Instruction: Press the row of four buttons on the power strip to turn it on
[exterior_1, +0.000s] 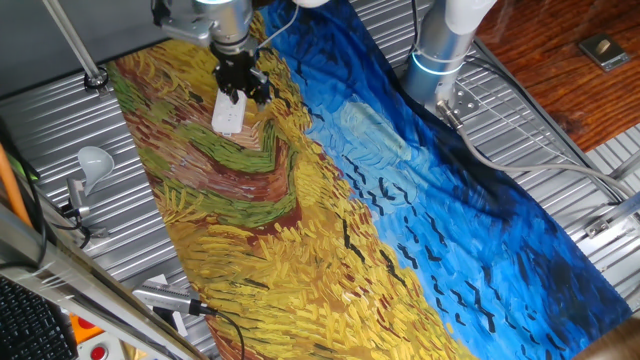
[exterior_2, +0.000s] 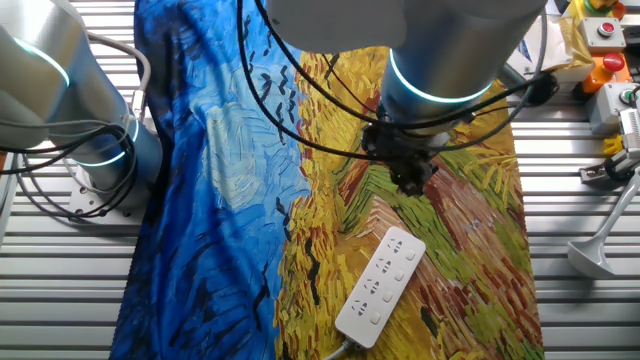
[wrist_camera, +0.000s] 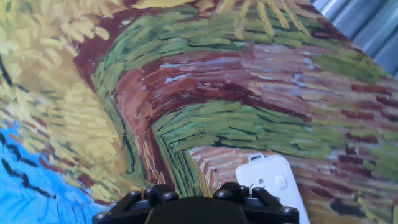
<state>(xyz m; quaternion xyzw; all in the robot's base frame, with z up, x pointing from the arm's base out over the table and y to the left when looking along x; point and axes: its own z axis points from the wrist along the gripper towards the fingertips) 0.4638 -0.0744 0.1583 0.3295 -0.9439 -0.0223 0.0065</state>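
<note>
The power strip (exterior_2: 381, 286) is a white oblong bar lying flat on the painted cloth, with its cable end toward the near edge in the other fixed view. The row of four buttons (exterior_2: 401, 274) runs along one long side of it as small pale switches. In one fixed view the power strip (exterior_1: 228, 113) lies right under my gripper (exterior_1: 241, 88), which hangs over its far end. The other fixed view puts my gripper (exterior_2: 411, 181) above the cloth, just past that end. The hand view catches one corner of the power strip (wrist_camera: 274, 185) beside the black gripper body (wrist_camera: 196, 210). No view shows the fingertips clearly.
A Van Gogh print cloth (exterior_1: 400, 200) covers the ribbed metal table. A white ladle lies at its left edge. The arm's base (exterior_1: 441, 48) is at the back. A red stop button (exterior_2: 605, 30) and small tools (exterior_1: 165, 298) lie off the cloth.
</note>
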